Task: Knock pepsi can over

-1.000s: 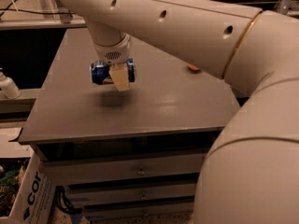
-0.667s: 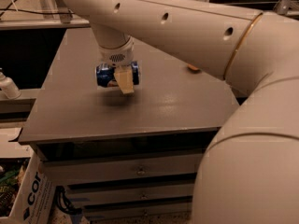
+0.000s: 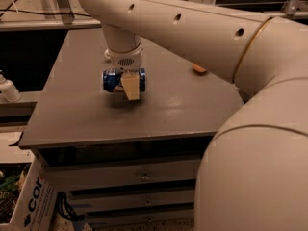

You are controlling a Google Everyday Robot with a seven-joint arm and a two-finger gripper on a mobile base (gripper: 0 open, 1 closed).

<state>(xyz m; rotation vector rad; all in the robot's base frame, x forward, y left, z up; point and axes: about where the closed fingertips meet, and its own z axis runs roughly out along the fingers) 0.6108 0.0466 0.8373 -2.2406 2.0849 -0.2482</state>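
Note:
The pepsi can [image 3: 111,81], dark blue, lies on its side on or just above the grey table top [image 3: 183,110], left of the middle. My gripper [image 3: 129,88] hangs straight down from the white arm and straddles the can's middle. One tan finger [image 3: 131,87] crosses the front of the can; the other is hidden behind it. The gripper is opening around the can.
A small orange object [image 3: 199,69] lies on the table to the right, half hidden by the arm. A white-capped bottle [image 3: 7,89] stands off the table's left edge. A cardboard box [image 3: 30,202] sits on the floor at lower left. Drawers [image 3: 144,176] lie below the top.
The gripper and the can have shifted together a little to the right and toward the table's front edge. The can stays on its side.

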